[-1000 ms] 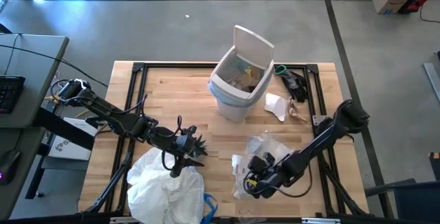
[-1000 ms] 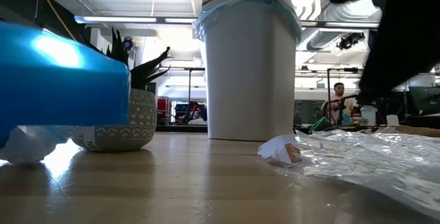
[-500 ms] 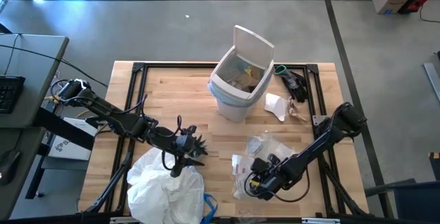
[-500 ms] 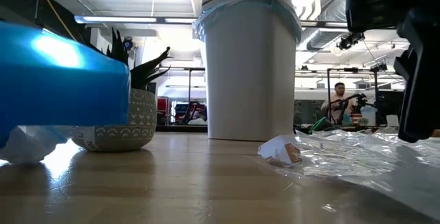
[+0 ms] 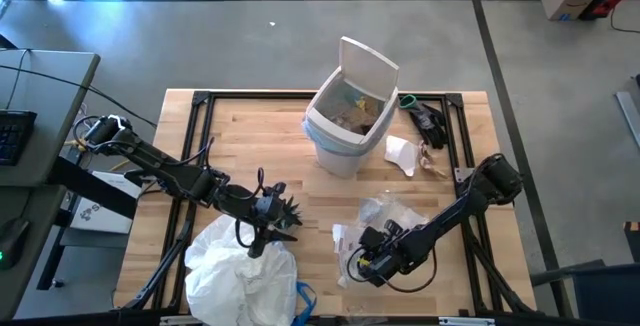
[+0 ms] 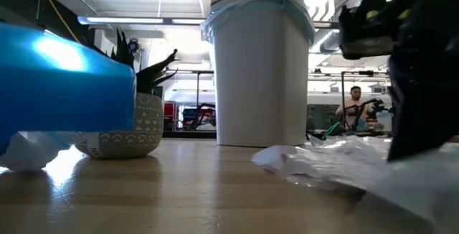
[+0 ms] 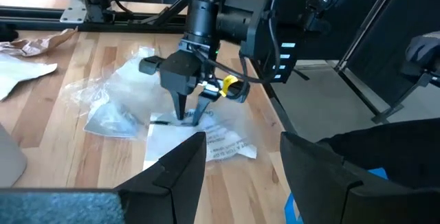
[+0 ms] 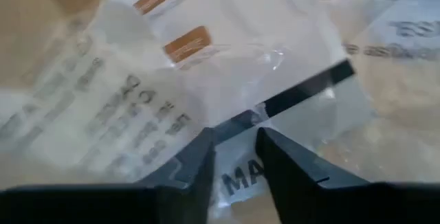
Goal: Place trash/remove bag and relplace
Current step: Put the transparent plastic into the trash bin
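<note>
The step in hand looks like gathering trash. The right claw (image 7: 189, 114) points down into a clear plastic wrapper (image 5: 385, 216) lying on the desk (image 5: 250, 136), well apart from the white bin (image 5: 345, 126). Its fingers stand narrowly apart around a fold of the film; whether they grip it I cannot tell. Next it needs a firm pinch, a lift and a carry to the bin. The left claw (image 5: 262, 228) waits open above the bag (image 5: 240, 276). Both wrist views show the right claw's fingertips; only the high view shows brown paper already in the bin.
</note>
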You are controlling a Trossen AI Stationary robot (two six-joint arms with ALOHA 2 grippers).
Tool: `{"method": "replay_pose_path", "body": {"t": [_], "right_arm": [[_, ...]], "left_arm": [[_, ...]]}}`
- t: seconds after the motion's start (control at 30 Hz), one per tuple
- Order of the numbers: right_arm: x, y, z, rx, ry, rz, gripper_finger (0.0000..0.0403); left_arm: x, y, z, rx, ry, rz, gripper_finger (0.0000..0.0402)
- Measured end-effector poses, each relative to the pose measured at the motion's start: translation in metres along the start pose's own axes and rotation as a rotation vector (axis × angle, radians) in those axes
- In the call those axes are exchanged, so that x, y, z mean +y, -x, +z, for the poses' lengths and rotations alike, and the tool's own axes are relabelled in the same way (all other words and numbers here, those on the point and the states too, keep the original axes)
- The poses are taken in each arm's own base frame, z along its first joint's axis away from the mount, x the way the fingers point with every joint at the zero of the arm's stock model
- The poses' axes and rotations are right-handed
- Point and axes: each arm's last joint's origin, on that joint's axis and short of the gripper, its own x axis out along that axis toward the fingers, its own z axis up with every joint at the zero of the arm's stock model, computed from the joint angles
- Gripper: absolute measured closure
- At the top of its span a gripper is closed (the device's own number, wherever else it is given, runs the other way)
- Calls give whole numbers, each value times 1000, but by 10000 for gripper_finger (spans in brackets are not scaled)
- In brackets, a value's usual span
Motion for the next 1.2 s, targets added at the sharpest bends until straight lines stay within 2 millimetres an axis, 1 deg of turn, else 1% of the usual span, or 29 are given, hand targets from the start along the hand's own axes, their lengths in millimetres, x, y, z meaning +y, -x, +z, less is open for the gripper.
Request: {"method": "replay_pose_path", "body": {"t": [0.13, 0.17, 0.37, 0.5, 0.67, 0.93, 1.1, 1.2], "right_arm": [[-6, -3, 8, -10, 27, -31, 377], [-7, -4, 10, -10, 27, -35, 389], [-8, -2, 27, -3, 61, -69, 400], [-3, 12, 40, 8, 104, -119, 402], [7, 44, 60, -40, 159, -195, 403], [25, 113, 99, -223, 227, -251, 403], [28, 159, 120, -389, 257, -288, 403], [24, 184, 135, -487, 267, -331, 403]], "left_arm": [[0, 0, 0, 0, 0, 0, 232], [0, 0, 0, 0, 0, 0, 232], [0, 0, 0, 0, 0, -1, 232], [0, 0, 0, 2, 0, -1, 232], [0, 0, 0, 1, 0, -1, 232], [0, 0, 0, 1, -1, -1, 232], [0, 0, 0, 1, -1, -1, 232], [0, 0, 0, 1, -1, -1, 232]]}}
